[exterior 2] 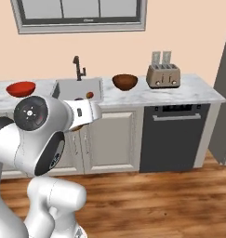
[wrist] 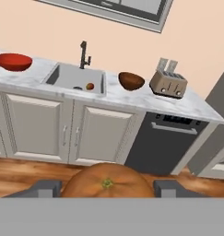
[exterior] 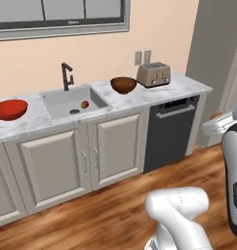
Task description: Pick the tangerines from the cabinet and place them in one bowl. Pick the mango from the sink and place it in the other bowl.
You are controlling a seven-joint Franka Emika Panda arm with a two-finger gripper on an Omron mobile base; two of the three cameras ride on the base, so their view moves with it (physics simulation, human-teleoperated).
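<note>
In the hand view, one of the tangerines (wrist: 106,182) sits between my two fingertips (wrist: 46,186), and the gripper (wrist: 106,188) is shut on it. My hand hangs in front of the counter, well back from it, seen in the left base view (exterior: 218,122) and the right base view (exterior 2: 84,114). The red bowl (exterior: 10,108) (wrist: 13,61) stands at the counter's left. The brown bowl (exterior: 123,85) (wrist: 131,81) stands right of the sink (exterior: 61,100) (wrist: 67,76). The mango (exterior: 84,104) (wrist: 90,86) lies in the basin. I cannot tell whether the tall grey unit (exterior: 212,49) on the right is the cabinet.
A toaster (exterior: 153,74) stands right of the brown bowl. A black faucet (exterior: 66,75) rises behind the sink. A dark dishwasher (exterior: 171,132) sits under the counter's right end. Wooden floor lies between my base and the cupboard doors.
</note>
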